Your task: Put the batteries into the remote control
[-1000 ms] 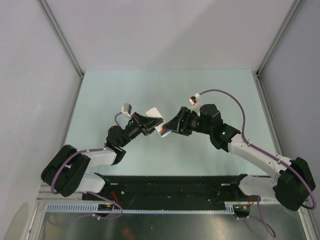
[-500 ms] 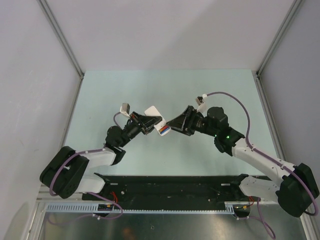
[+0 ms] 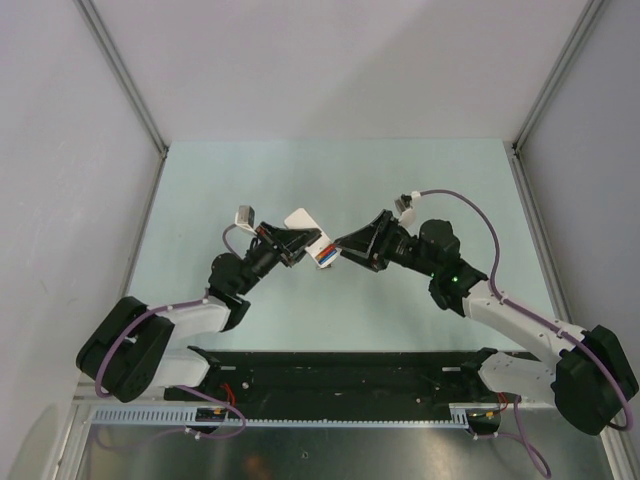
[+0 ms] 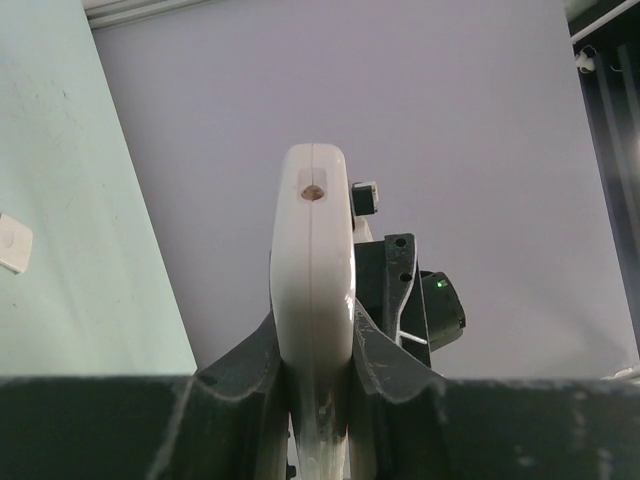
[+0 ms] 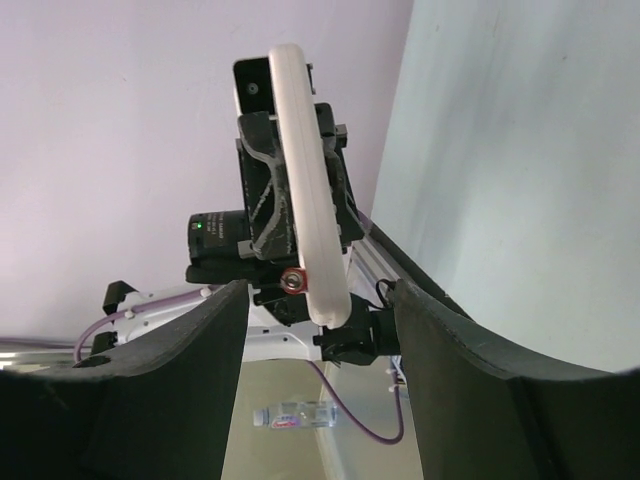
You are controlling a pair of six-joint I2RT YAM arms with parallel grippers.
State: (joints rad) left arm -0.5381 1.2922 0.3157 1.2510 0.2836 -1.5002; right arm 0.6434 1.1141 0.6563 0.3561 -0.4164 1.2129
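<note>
Overhead view of a pale green desk [image 3: 200, 180] with two robot arms reaching in from 7 and 4 o'clock to meet above its middle. The left tool [image 3: 297, 243] is clamped on the remote control [image 3: 303, 222], a small white bar held clear of the desk, its plain end toward 11 o'clock and its battery end toward 5 o'clock. The left wrist view shows the remote edge-on, pinched across its thin body, with a small flat white piece [image 4: 12, 243] lying on the desk at 9 o'clock; what it is cannot be told. At the remote's lower end sit the batteries [image 3: 322, 258], showing as thin coloured stripes, red and blue among them, apparently already in the bay. Just beside that end, at 3 o'clock, the right tool [image 3: 345, 248] holds nothing, its fingers apart on either side of the remote's edge without touching it. The remote looks light, stiff and smooth, so likely slippery; it is best held across its flat faces at mid-length, away from the bay. The batteries are tiny and round, likely to roll or drop, and are best pinched across the barrel.
</note>
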